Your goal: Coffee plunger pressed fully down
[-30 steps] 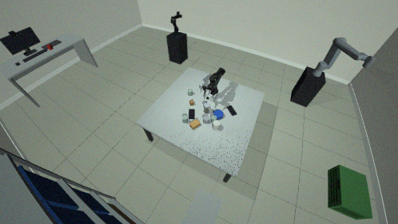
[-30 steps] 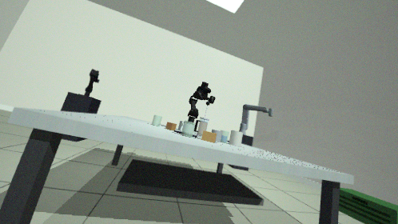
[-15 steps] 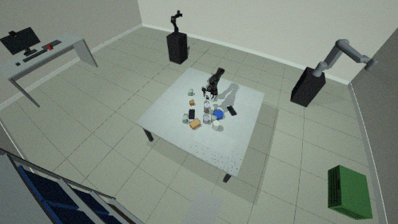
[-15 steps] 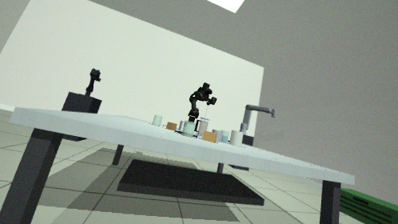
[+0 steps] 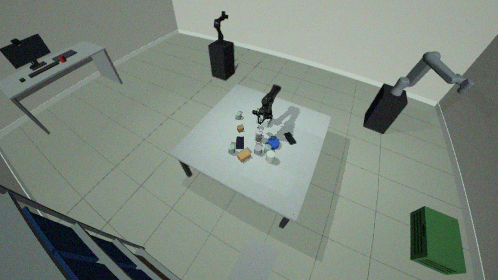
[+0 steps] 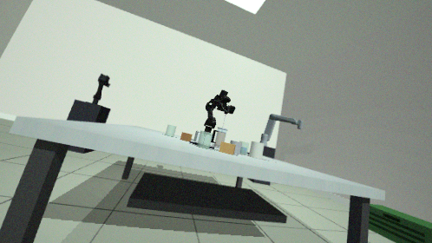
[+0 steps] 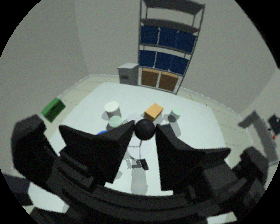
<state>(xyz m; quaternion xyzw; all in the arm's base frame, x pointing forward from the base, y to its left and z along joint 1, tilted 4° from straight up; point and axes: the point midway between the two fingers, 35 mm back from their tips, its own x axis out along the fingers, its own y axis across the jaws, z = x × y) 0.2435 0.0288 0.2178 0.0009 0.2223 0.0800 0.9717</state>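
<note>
A: Largest first. White table stands mid-room, its clutter grouped toward one half.

B: Noted. The arm rises from that table and bends over the group. In the exterior view it arches above the coffee press.

A: Where does the press sit?

B: Upright on the table, in the cluster. Top view puts the coffee press just below the gripper, with a blue object beside it and a dark flat block a little beyond. An orange box and a white cup lie nearer the table's front edge.

A: Claw state?

B: Narrowed about the plunger knob. In the wrist view the dark round knob sits between the two fingers, the thin rod and the pale press body running down beneath it. The gripper is closed on the knob; whether both pads actually touch is hard to judge at this resolution.

A: Rod?

B: Visible in the exterior view as a thin line from claw to press.
</note>
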